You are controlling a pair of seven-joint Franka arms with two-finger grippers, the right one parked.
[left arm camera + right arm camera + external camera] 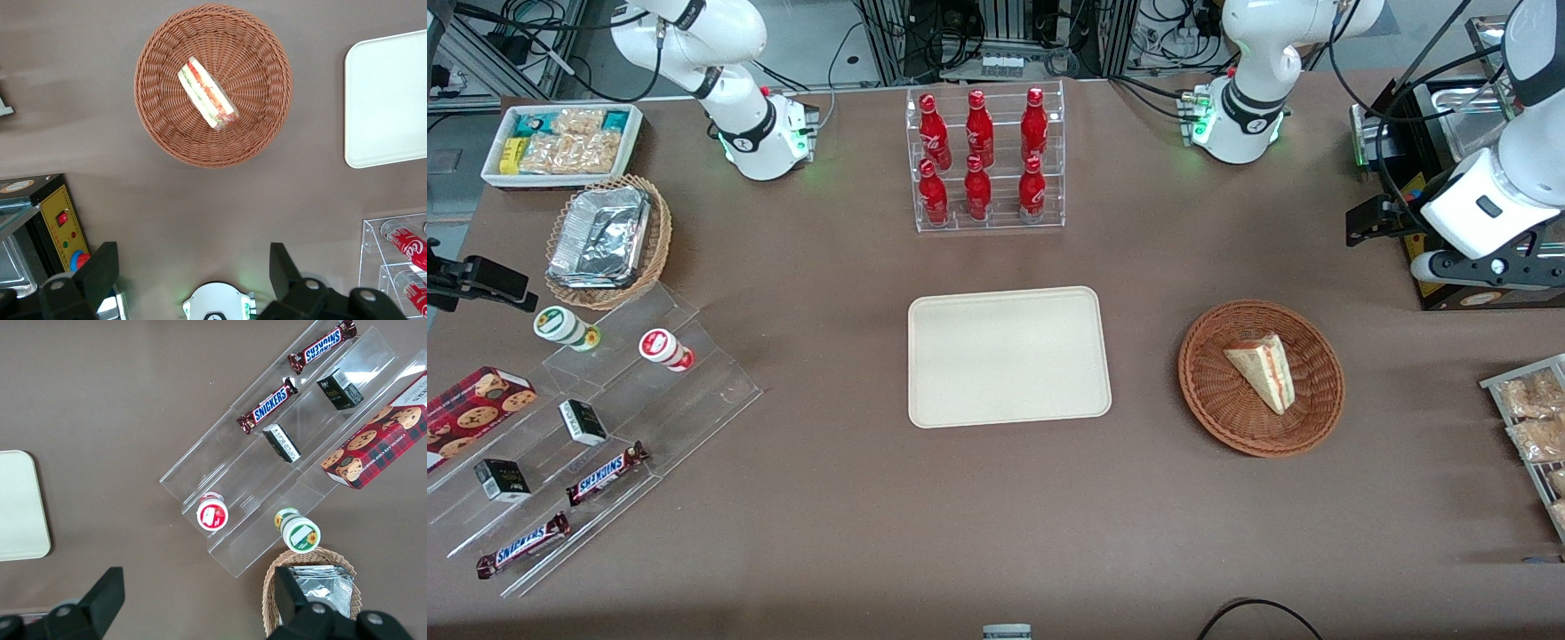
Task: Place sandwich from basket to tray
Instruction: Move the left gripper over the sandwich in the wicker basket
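Hovering at the front frame's right edge, my gripper (193, 273) is spread wide and holds nothing, its fingertips (100, 267) in view. The sandwich (1263, 366) lies in the basket (1209, 391), beside the tray (1009, 356).

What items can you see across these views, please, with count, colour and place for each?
sandwich: one, pale bread with red filling edge, in the basket.
basket: one, reddish-brown wicker, beside the tray toward the working arm's end.
tray: one, cream, mid-table.
cola bottles: six, red, in a clear rack farther from the front camera than the tray.
foil containers: silver, in a tan basket toward the parked arm's end.
Snickers bars: two, brown, on clear steps.
cookie box: one, red.
hand: left arm's, black fingers open, held high above the table, not over the basket.
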